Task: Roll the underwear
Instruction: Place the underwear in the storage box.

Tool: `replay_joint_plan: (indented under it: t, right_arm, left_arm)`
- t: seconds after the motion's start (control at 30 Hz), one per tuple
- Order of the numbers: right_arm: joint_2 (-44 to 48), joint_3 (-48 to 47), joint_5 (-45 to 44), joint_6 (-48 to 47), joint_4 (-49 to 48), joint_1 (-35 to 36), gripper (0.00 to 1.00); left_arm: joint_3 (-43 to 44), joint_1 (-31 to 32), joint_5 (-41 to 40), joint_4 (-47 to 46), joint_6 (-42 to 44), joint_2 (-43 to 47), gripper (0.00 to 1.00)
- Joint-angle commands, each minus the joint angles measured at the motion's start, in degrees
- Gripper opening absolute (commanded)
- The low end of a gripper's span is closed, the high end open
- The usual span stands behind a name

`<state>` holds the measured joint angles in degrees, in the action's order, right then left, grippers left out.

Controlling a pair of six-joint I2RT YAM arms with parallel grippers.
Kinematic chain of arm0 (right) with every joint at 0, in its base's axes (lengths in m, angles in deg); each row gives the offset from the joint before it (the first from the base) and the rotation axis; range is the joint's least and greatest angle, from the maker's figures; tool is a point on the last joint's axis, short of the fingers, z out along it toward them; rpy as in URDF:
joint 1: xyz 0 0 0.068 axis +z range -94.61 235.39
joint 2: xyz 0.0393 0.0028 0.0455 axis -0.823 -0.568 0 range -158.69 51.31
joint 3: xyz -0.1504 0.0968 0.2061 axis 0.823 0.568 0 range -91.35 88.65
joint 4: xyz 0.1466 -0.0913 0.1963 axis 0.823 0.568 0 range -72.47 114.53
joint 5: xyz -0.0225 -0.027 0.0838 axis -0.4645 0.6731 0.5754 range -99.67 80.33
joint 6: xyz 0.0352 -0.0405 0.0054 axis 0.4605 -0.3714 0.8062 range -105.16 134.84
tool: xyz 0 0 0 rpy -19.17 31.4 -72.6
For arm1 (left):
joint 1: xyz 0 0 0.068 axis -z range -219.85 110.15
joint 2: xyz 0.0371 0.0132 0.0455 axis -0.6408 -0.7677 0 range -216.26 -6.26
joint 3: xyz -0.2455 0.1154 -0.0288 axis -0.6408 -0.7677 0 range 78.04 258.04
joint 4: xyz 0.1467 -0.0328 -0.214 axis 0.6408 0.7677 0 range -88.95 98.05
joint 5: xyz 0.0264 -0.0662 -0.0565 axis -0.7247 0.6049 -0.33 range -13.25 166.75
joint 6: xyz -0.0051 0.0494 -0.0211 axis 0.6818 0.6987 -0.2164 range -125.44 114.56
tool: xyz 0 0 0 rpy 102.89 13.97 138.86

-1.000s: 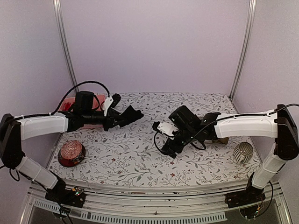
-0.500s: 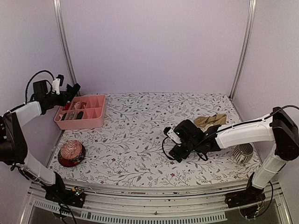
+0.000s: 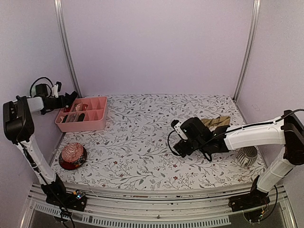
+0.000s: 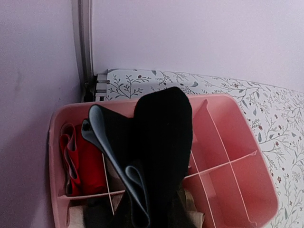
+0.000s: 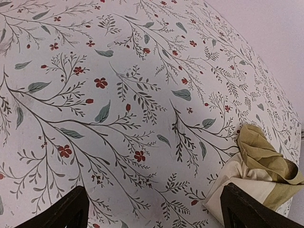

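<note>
Top external view: two black-and-white robot arms reach over a worktop point(image 3: 142, 124) covered in a white cloth printed with leaves and small red flowers, inside a booth with pale lilac walls. The left arm stretches out to the far left wall, and its left end effector point(image 3: 70, 98) sits above the far left corner of a pink divided tray point(image 3: 97, 124). The right arm lies low across the right side, with the right end effector point(image 3: 177, 147) near the middle of the worktop, pointing down and to the left.

Left wrist view: the black underwear point(image 4: 161, 152), with a pale grey band along one folded edge, rises from the bottom of the frame, pinched in the closed end effector, whose fingers are hidden behind the cloth. It hangs above the pink tray point(image 4: 228, 102). A red cloth point(image 4: 83, 164) lies in the tray's left compartment, and the right compartments show bare pink floor.

Right wrist view: the right end effector point(image 5: 159, 213) has its two dark fingers spread wide at the bottom corners, holding nothing, above the printed cloth. The tan underwear point(image 5: 261, 164), crumpled with a pale cream band, lies on the worktop just beside the right-hand finger.

From above, the tan underwear point(image 3: 216, 122) lies behind the right forearm. A dark red bowl point(image 3: 72, 156) sits at the near left, and a pale ribbed cup point(image 3: 247, 156) at the near right.
</note>
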<state>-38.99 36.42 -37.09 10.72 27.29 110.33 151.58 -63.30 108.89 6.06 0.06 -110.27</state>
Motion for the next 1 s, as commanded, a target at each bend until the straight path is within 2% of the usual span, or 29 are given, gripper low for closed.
replay_joint_plan:
  t: [0.0, 0.27, 0.4, 0.53, 0.7, 0.97]
  right_arm:
    - [-1.47, 0.52, -3.64, 3.57, -2.14, -0.68, 0.99]
    - [0.92, 4.39, -4.48, 8.24, -5.47, -0.83, 0.99]
    - [1.08, 5.2, -4.49, 7.14, -7.18, -0.88, 0.99]
    - [0.09, 5.19, -5.12, 6.57, -7.34, -0.94, 0.99]
    - [0.07, 5.34, -5.13, 6.23, -7.63, -0.93, 0.99]
    - [-0.37, 5.73, -4.64, 5.71, -8.35, -0.87, 0.99]
  left_arm:
    - [6.56, 3.98, -5.46, 2.77, -3.24, -4.84, 0.0]
    - [13.75, 15.36, -23.1, 5.86, -9.56, -8.07, 0.0]
    - [20.79, 20.6, -29.99, 8.76, -10.55, -15.05, 0.0]
    - [26.95, 22.6, -32.92, 14.34, -12.98, -19.77, 0.0]
    - [24.73, 22.96, -35.72, 13.09, -16.07, -18.12, 0.0]
    - [21.49, 23.0, -36.04, 12.16, -16.13, -16.13, 0.0]
